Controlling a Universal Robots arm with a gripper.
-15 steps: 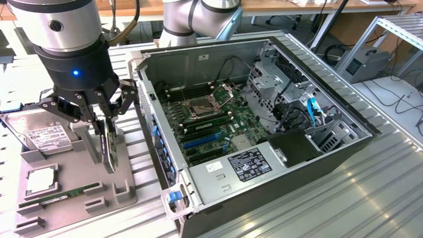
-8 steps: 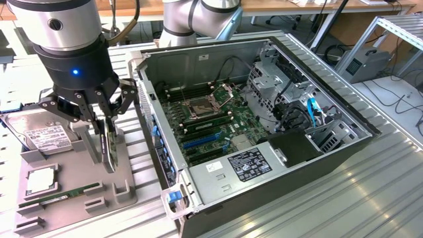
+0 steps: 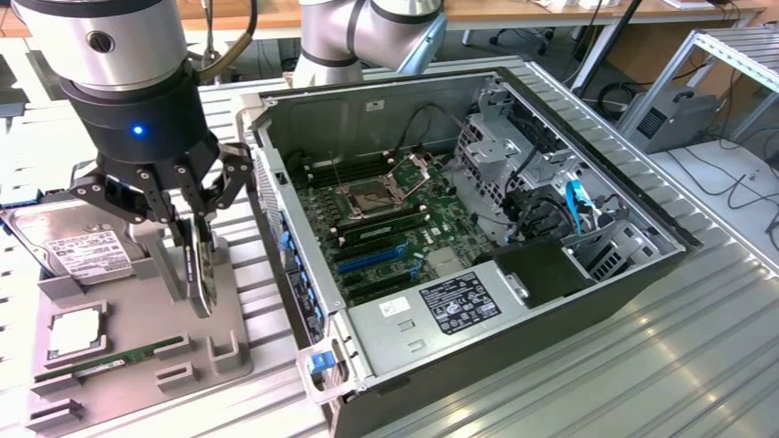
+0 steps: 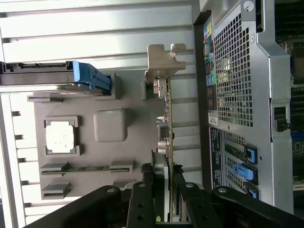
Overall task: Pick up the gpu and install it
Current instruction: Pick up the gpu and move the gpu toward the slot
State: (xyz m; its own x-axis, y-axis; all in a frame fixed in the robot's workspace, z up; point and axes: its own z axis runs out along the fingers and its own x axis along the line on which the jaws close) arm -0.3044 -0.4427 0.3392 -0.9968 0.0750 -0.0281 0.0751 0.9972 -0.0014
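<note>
The gpu point(image 3: 202, 274) hangs upright above the grey holder tray point(image 3: 134, 319), at the exterior view's left beside the open computer case point(image 3: 487, 228). In the wrist view the gpu point(image 4: 165, 123) is edge-on, with its silver bracket point(image 4: 164, 59) at the far end. My gripper point(image 3: 195, 239) hangs straight over the card, and its fingers point(image 4: 142, 202) press on both faces of the upper edge. The card is lifted out of the tray. Blue expansion slots point(image 3: 371, 260) lie on the motherboard inside the case.
On the same tray lie a silver hard drive point(image 3: 79, 251), a CPU point(image 3: 76, 333) and a green RAM stick point(image 3: 109, 358). The case's rear wall point(image 4: 237, 95) stands close beside the card. Slatted metal tabletop point(image 3: 633, 365) surrounds everything.
</note>
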